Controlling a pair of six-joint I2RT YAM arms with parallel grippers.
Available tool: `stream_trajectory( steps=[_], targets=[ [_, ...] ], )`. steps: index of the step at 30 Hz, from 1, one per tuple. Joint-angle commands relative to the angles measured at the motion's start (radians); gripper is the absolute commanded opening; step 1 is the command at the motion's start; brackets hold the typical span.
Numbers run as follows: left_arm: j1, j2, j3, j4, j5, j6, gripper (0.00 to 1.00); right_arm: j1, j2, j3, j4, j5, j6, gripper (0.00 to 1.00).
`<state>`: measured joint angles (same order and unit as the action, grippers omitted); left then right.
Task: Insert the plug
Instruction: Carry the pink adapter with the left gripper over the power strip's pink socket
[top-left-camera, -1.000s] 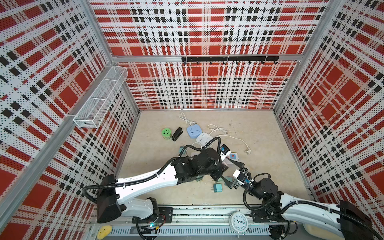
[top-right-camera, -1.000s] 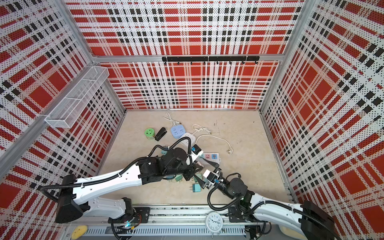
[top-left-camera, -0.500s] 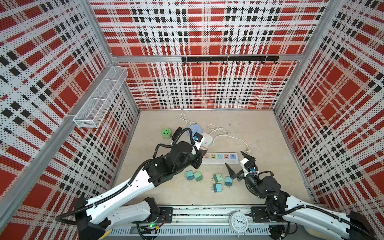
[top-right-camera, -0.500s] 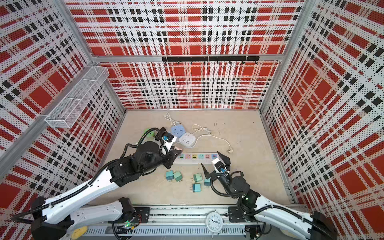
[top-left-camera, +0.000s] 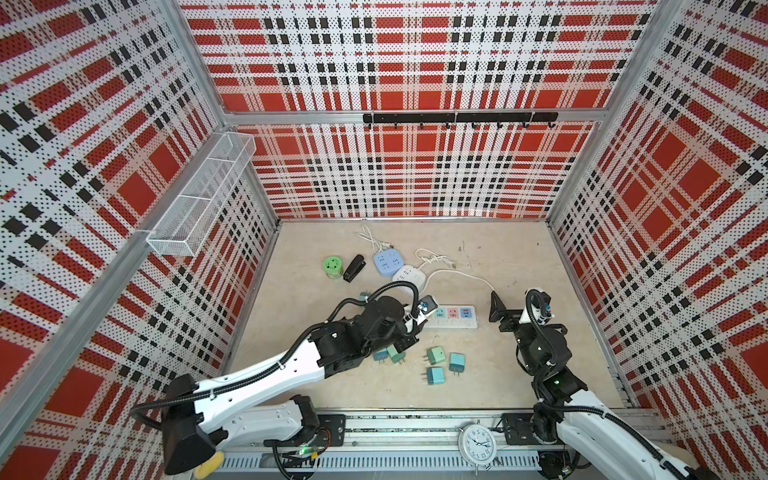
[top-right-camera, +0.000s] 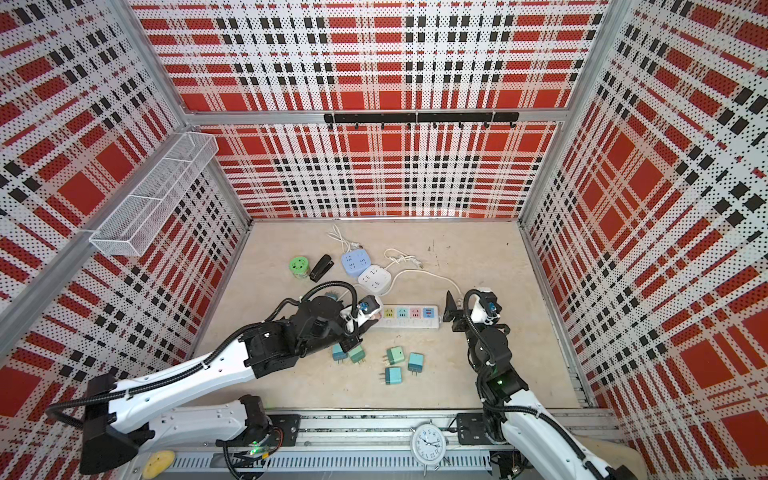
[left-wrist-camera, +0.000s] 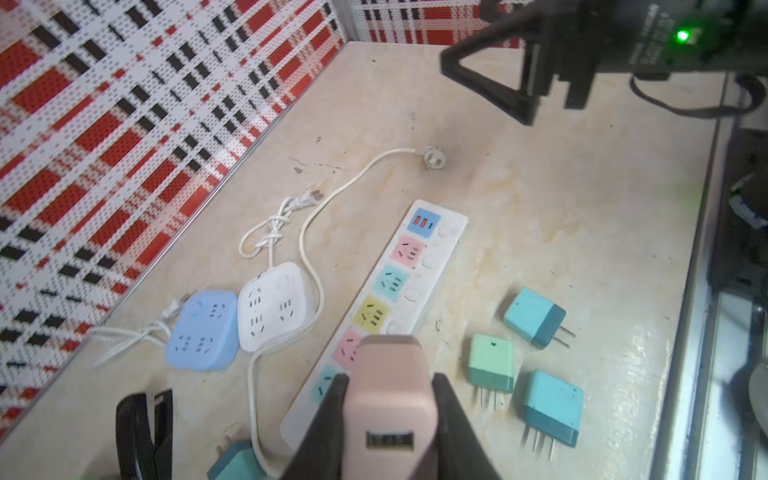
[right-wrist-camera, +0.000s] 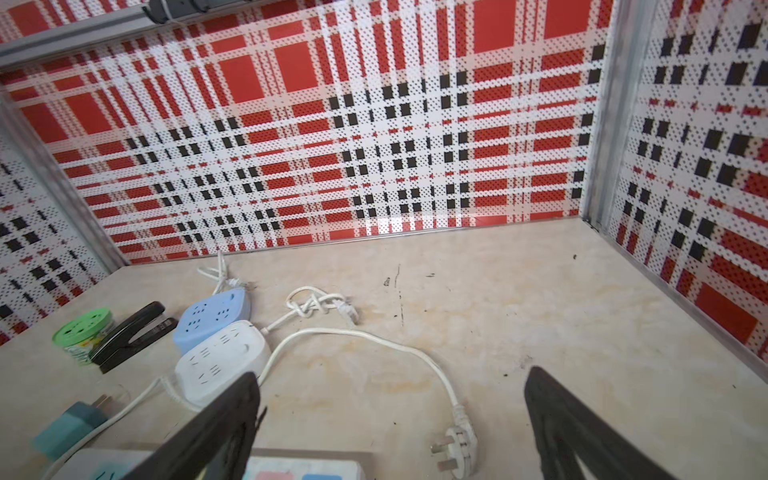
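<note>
In both top views the left tool (top-left-camera: 411, 328) sits high over the left end of the power strip (top-left-camera: 455, 318), which lies on the bench (top-left-camera: 498, 374). What it carries is hard to make out from up here. The right tool (top-right-camera: 451, 313) waits just off the strip's right end.

The left wrist view settles it: the tool is clenched on a pink plug (left-wrist-camera: 388, 374), poised above the strip's leftmost sockets. The prongs are hidden under the plug's body.

In the right wrist view that tool's fingers (right-wrist-camera: 232, 411) are spread wide with nothing between them.

Nothing braces the strip, so a push could probably slide it or tip it sideways. With the prongs unseen, they may land beside the slots, and the plug could then twist in the grip.
</note>
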<state>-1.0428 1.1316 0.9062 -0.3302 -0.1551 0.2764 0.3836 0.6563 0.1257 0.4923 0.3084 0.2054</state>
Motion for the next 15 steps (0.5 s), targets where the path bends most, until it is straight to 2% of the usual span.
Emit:
stream_trajectory(
  steps=[1, 3, 4, 9, 15],
  targets=[
    [-0.006, 0.059, 0.024, 0.072, 0.035, 0.118, 0.00, -0.089, 0.047, 0.019, -0.008, -0.118, 0.135, 1.00],
    [-0.003, 0.098, 0.045, 0.066, 0.051, 0.141, 0.00, -0.145, 0.082, 0.026, -0.001, -0.203, 0.156, 1.00],
    [0.000, 0.113, 0.053, 0.067, 0.061, 0.151, 0.00, -0.157, 0.102, 0.030, 0.001, -0.210, 0.159, 1.00],
    [0.043, 0.197, 0.111, 0.043, 0.176, 0.177, 0.00, -0.174, 0.191, 0.041, 0.020, -0.171, 0.191, 1.00],
    [0.069, 0.293, 0.167, 0.015, 0.212, 0.200, 0.00, -0.189, 0.228, 0.076, -0.008, -0.132, 0.180, 1.00]
  ],
)
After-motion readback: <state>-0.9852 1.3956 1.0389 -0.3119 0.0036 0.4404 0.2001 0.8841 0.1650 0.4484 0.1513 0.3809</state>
